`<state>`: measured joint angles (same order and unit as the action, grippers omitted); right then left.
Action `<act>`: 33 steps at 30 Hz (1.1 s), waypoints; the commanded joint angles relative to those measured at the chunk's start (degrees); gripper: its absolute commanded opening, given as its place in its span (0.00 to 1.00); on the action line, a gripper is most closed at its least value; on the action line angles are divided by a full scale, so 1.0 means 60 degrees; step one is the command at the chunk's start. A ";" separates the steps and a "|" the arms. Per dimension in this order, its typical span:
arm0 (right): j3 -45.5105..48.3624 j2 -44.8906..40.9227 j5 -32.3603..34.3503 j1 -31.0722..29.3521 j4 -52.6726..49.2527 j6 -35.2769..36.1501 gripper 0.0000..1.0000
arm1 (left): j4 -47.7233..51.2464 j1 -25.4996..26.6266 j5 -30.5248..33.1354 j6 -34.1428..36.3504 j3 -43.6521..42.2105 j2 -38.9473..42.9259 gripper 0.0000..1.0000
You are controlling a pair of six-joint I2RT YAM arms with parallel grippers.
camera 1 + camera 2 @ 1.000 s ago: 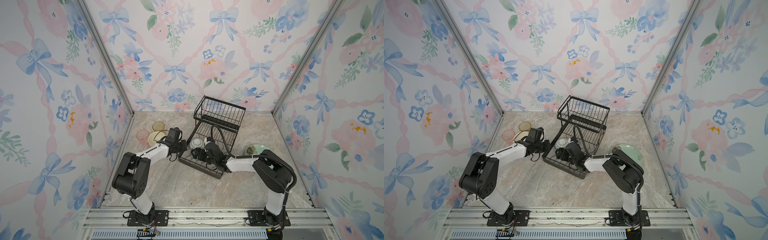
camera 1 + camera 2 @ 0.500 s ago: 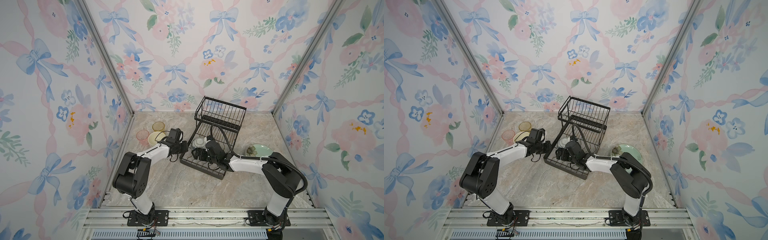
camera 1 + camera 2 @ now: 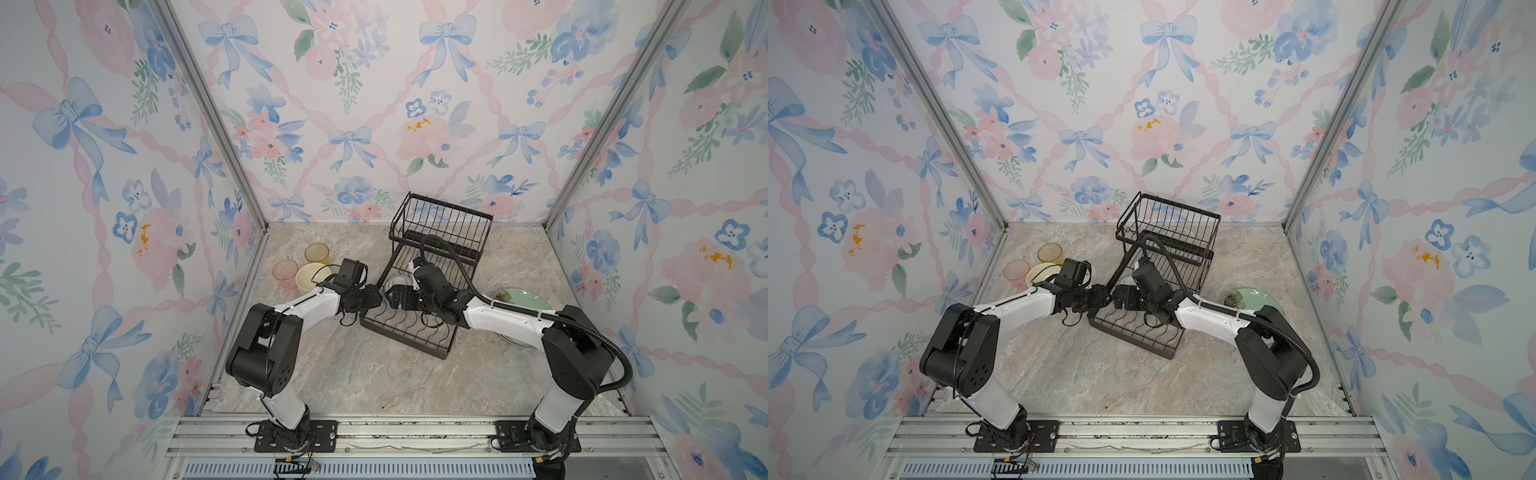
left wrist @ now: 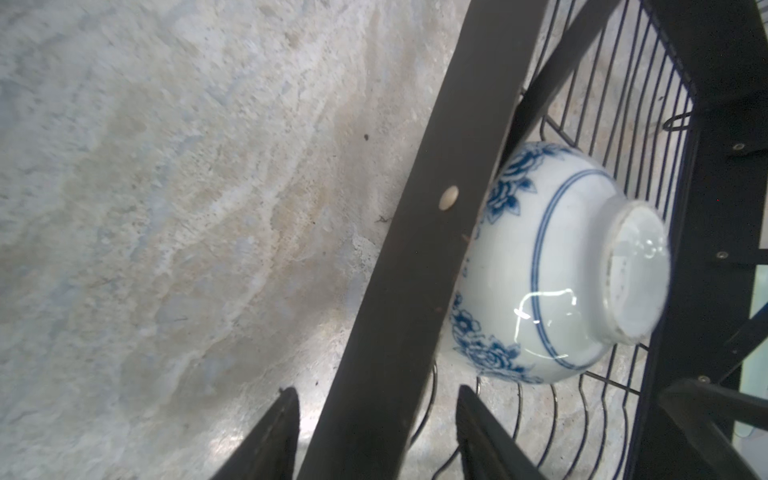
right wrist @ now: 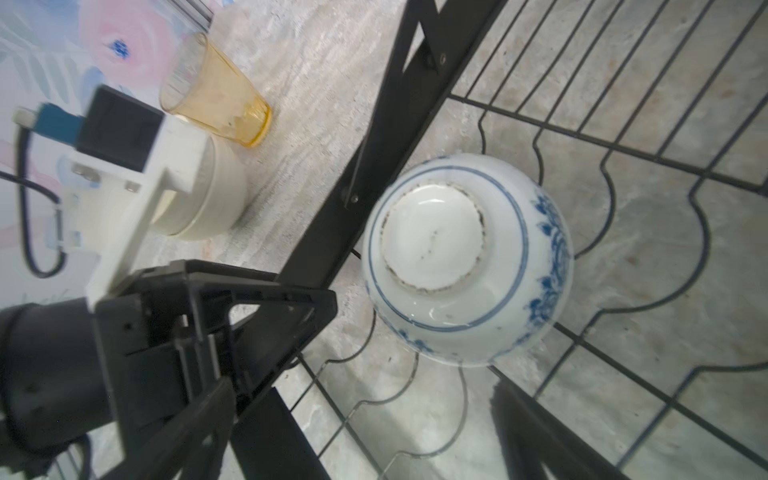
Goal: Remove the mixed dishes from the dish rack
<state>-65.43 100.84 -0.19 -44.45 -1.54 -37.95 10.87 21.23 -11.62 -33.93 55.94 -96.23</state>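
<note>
Though the rack (image 4: 415,249) part-hides it, the bowl (image 4: 552,266) — seemingly untouched — lies upturned.

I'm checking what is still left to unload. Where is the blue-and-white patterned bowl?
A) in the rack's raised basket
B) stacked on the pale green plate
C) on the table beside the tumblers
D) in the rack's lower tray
D: the blue-and-white patterned bowl lies foot-up on the curved divider wires of the dish rack, in its lower tray.

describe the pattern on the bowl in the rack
White bowl, blue flowers and rings; left wrist view.
</note>
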 commanded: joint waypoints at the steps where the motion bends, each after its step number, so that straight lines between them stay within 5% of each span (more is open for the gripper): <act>1: -0.0361 0.0221 -0.0006 0.0192 -0.0769 0.0642 0.99 | 0.0264 -0.0036 0.0019 -0.0145 0.0066 0.0199 0.65; 8: -0.0524 0.0561 -0.0189 0.0479 -0.0686 0.1038 0.97 | 0.0259 -0.0053 0.0192 -0.0288 0.0128 0.0919 0.98; 17: -0.0801 0.1180 -0.0627 0.0967 -0.0367 0.1398 0.97 | 0.0258 -0.0390 -0.0076 -0.0698 -0.0091 0.1485 0.98; 33: -0.0981 0.2352 -0.3007 0.1756 0.1883 0.1661 0.97 | 0.0694 -0.1018 0.0027 -0.0587 -0.1163 0.3448 0.98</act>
<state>-69.12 112.68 -14.39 -34.48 7.01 -28.84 13.50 15.86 -11.81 -38.20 49.58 -76.77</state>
